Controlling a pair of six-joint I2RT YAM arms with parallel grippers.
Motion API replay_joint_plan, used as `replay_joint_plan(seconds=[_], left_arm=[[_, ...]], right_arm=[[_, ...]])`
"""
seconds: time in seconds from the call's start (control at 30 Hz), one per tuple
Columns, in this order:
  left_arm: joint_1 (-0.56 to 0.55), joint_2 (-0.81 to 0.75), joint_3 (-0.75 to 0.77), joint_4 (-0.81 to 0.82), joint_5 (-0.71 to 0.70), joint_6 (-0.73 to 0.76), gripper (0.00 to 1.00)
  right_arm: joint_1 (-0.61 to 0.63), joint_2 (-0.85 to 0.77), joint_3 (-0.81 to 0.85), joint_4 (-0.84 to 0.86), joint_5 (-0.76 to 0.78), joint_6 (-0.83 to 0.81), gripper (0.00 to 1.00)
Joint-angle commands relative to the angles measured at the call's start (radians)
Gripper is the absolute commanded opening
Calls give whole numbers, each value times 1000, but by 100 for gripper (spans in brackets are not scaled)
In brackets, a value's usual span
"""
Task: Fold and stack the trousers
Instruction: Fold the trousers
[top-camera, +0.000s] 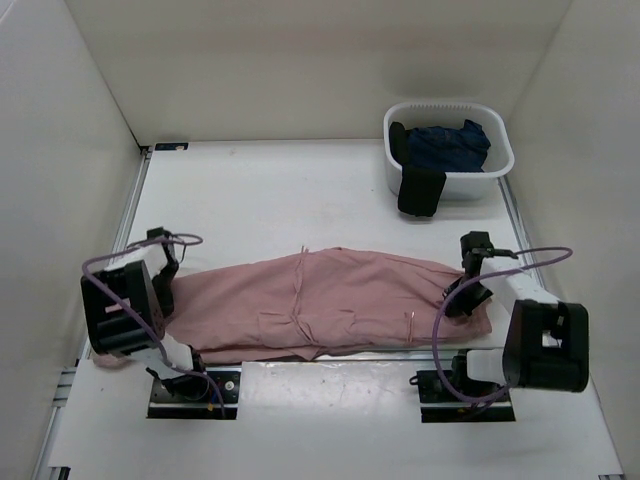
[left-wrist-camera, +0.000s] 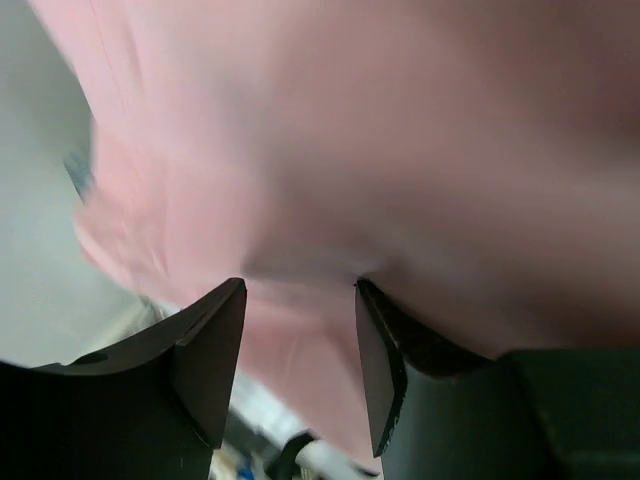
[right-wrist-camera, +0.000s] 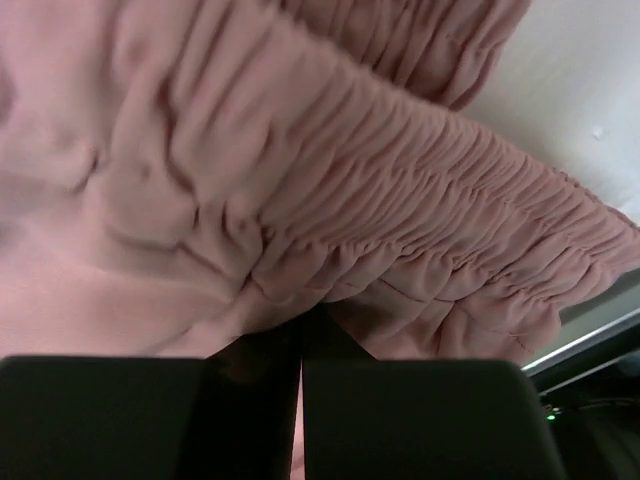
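Note:
The dusty-pink trousers (top-camera: 330, 290) lie lengthwise across the near part of the table, with the gathered waistband at the right and the leg ends at the left. My left gripper (top-camera: 168, 288) is at the leg ends. In the left wrist view it (left-wrist-camera: 300, 285) is open, its tips against blurred pink fabric (left-wrist-camera: 400, 150). My right gripper (top-camera: 462, 300) is at the waistband. In the right wrist view it (right-wrist-camera: 300, 330) is shut on the gathered waistband (right-wrist-camera: 400, 230), with a thin strip of pink between the jaws.
A white basket (top-camera: 500, 165) stands at the back right and holds a dark navy garment (top-camera: 450, 145). A black piece (top-camera: 420, 192) hangs over its front rim. White walls enclose the table on the left, right and back.

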Motion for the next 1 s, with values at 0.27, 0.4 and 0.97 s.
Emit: replay_joint_plan(seconds=[0.27,0.4,0.97], left_arm=[[-265,291,423,105,-33,-3,59],[-274,323,453,77,-24,-3,59],[-244,64,380,-104,-22,-3,76]], right_arm=[[-108,278,425,202,56,-248,1],[-119,226,502,129,-111,-311,35],[-306,62,79,280,-223,-201,99]])
